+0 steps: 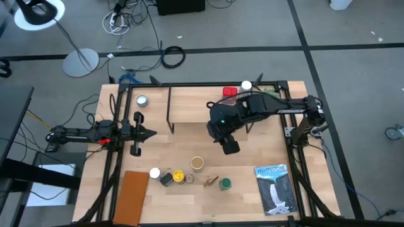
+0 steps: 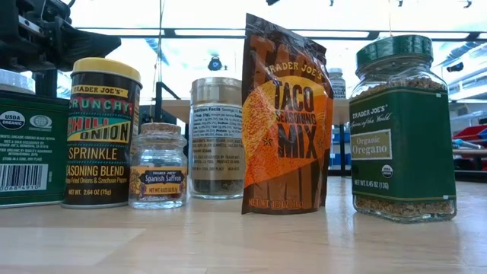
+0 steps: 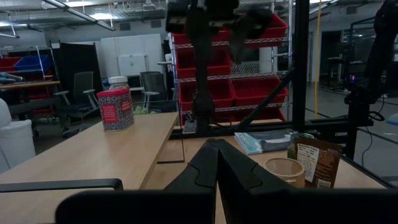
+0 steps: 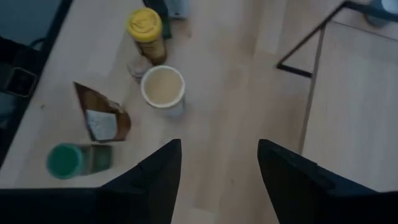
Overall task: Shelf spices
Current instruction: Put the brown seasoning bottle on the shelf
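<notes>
Tan-lidded jar (image 4: 163, 88) just ahead of right gripper (image 4: 217, 180); fingers wide apart, holding nothing. Retreat step likely; next: pull back, away from jar. Shelf (image 1: 208, 105) beyond. Left gripper (image 1: 150, 133) closed, empty, idle beside shelf.

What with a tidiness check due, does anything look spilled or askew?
Nothing spilled or toppled. Only the brown packet stands out: it balances on edge, slightly tilted, beside the upright green-topped jar.

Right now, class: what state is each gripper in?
Left gripper: closed, holding nothing, beside the shelf.
Right gripper: open, empty, above the spices.
</notes>
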Motion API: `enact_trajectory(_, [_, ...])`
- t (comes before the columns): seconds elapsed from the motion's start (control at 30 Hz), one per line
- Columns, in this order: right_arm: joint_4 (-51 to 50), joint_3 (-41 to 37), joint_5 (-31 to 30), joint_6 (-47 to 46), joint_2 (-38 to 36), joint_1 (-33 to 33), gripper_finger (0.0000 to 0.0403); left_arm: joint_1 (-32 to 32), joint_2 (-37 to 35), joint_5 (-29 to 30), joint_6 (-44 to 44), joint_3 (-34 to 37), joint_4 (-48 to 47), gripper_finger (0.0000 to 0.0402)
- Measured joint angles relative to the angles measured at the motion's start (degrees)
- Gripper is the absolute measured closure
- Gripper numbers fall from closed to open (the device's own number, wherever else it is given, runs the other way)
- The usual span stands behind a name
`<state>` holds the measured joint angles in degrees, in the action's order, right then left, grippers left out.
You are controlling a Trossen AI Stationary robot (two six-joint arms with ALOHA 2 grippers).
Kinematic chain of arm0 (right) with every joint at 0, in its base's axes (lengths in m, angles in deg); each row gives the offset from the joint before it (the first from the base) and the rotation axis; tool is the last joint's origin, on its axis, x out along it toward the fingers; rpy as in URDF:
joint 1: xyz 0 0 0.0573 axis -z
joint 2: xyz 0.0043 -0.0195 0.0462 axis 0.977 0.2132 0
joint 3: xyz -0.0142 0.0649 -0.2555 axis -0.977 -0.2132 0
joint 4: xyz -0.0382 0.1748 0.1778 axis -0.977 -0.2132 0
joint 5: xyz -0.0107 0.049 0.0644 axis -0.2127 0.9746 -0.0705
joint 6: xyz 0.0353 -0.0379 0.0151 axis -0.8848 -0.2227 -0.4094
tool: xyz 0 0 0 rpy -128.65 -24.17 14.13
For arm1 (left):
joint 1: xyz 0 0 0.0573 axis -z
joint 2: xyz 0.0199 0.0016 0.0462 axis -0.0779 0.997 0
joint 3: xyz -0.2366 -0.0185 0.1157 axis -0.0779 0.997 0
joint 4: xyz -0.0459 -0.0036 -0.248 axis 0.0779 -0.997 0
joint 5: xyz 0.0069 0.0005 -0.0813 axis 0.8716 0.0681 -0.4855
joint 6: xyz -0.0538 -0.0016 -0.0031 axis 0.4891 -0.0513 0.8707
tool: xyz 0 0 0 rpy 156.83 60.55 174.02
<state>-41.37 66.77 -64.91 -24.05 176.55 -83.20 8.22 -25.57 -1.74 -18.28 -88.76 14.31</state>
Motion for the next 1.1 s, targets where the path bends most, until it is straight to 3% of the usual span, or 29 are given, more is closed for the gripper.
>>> enact_trajectory(0.6, [-3.3,-7.4,-0.1,-17.1,0.0,6.6,0.0193,0.0,0.0,0.0,0.0,0.0,0.0,0.039])
enact_trajectory(0.7, [-5.7,-8.0,-2.3,-20.7,0.0,6.6,0.0193,0.0,0.0,0.0,0.0,0.0,0.0,0.039])
enact_trajectory(0.9, [-9.4,-10.9,-8.5,-30.7,0.0,4.2,0.0193,0.0,0.0,0.0,0.0,0.0,0.0,0.039])
enact_trajectory(1.1, [-11.2,-12.8,-9.4,-43.2,0.0,-0.6,0.0193,0.0,0.0,0.0,-3.0,0.0,0.0,0.039])
